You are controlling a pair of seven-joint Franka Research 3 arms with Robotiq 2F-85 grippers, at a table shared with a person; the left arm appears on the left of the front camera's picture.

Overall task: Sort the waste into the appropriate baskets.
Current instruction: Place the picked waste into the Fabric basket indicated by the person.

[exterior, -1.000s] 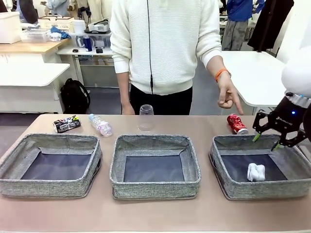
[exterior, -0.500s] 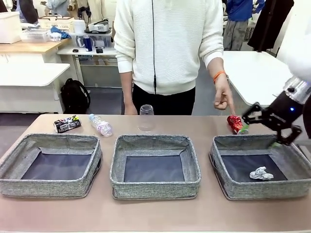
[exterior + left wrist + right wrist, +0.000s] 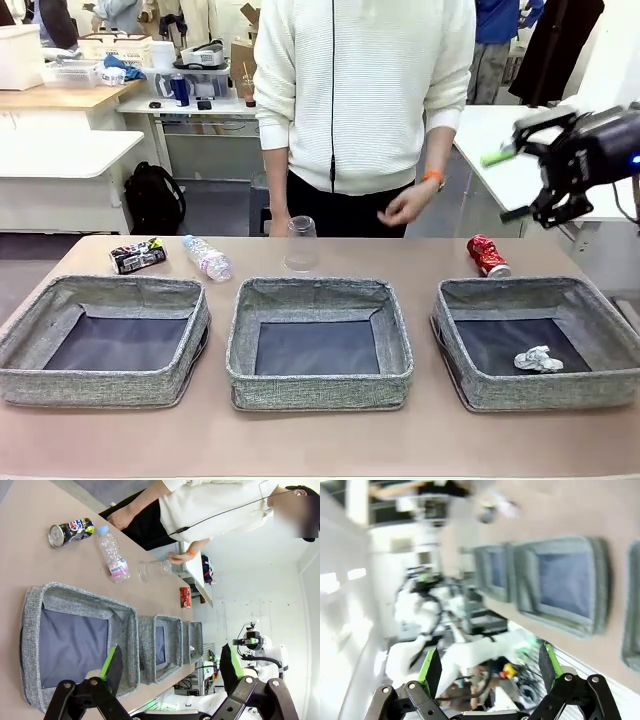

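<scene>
Right gripper [image 3: 497,186] is up high off the table, jaws spread as wide as they go, nothing between the pads, and they're aimed sideways rather than down. The right wrist view is a smear of blur, but the same gripper [image 3: 487,667] shows a clean empty gap there too.

Straight beneath those jaws, well below them, lies the crushed red can [image 3: 487,255], flat on the table [image 3: 420,440]. Its long axis runs on a diagonal, top end away from the robot, bottom end nearly against the back wall of the right-hand basket [image 3: 540,392]. That's the relation that matters: to my eye the fingers need to tip downward and turn to close across that diagonal, not along it.

Nearer the robot from the can, the paper ball [image 3: 538,358] sits inside that basket. Out to the jaws' left and lower, the person's hand [image 3: 405,205] hangs above the table, apart from the can.

Left gripper [image 3: 171,662] is wide open and empty too, with the left-hand basket [image 3: 30,645] just ahead of its fingers. The red can [image 3: 184,596] is far off from it, past all the baskets. The right arm is clearly the closer one.
</scene>
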